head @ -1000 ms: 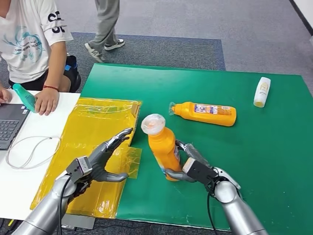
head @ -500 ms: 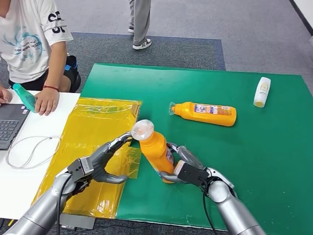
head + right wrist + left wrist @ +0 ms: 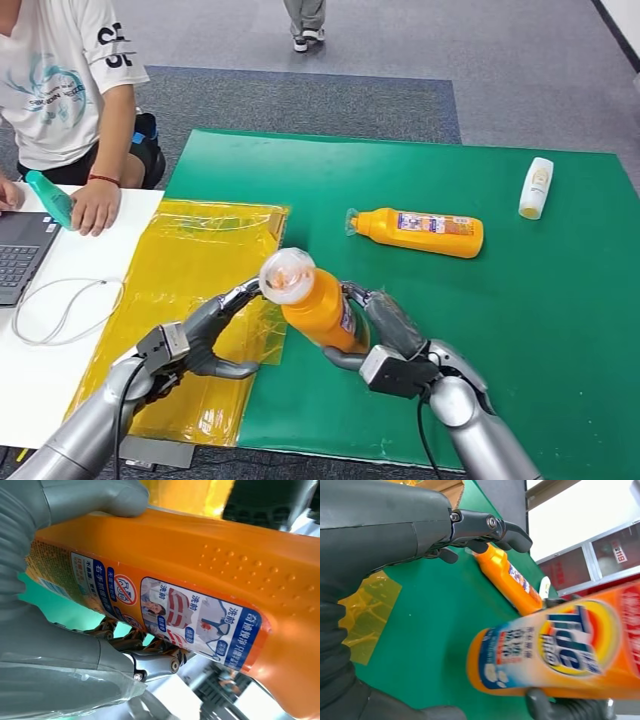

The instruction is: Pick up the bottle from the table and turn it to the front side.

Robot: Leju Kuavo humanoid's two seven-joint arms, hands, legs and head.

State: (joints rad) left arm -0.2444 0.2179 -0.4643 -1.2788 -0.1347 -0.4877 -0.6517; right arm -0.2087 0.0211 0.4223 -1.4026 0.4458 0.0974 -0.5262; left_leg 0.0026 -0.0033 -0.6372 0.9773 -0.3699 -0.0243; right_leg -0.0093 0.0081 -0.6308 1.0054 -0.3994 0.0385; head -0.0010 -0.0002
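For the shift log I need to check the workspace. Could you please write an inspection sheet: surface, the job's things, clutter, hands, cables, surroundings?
Surface: green mat on the table; yellow plastic sheet on its left part; white desk beside it.
Job's things: orange bottle lifted off the mat, tilted, its cap towards the left hand.
Clutter: second orange bottle lying on its side; small white bottle near the far right edge.
Hands: right hand grips the lifted bottle's body; left hand open, fingertips close to the cap, contact unclear.
Cables: white cable looped on the white desk; black cables along both wrists.
Surroundings: seated person at a laptop, teal object beside their hand; another person's feet on the carpet.
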